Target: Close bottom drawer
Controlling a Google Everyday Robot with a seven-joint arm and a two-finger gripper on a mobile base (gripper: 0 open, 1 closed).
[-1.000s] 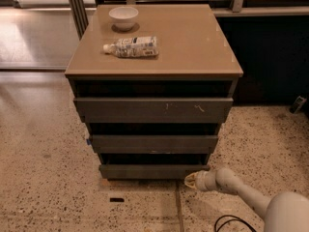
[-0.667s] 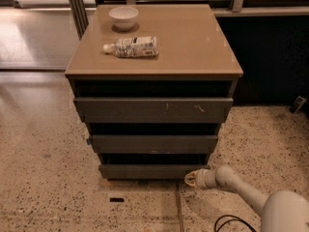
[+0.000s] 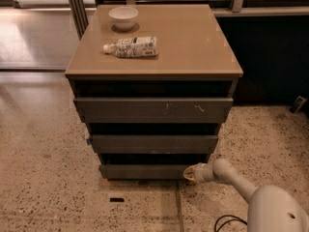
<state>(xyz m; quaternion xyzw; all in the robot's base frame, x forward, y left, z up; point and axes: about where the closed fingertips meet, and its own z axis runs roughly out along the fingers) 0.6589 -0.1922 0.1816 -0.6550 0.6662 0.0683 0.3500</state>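
The bottom drawer [image 3: 145, 171] is the lowest of three dark grey-brown drawer fronts of the tan-topped cabinet [image 3: 154, 57]. Its flat front sits low near the floor, below the middle drawer front [image 3: 154, 143] and the scratched top drawer front [image 3: 153, 109]. A dark gap shows above it. My gripper [image 3: 189, 173] is at the end of the white arm that comes in from the lower right. Its pale tip is at the right end of the bottom drawer's front.
A white bowl [image 3: 123, 17] and a lying plastic bottle [image 3: 131, 47] rest on the cabinet top. Speckled floor surrounds the cabinet. A small dark object [image 3: 116, 199] lies on the floor in front. A black cable [image 3: 227, 222] curls by the arm's base.
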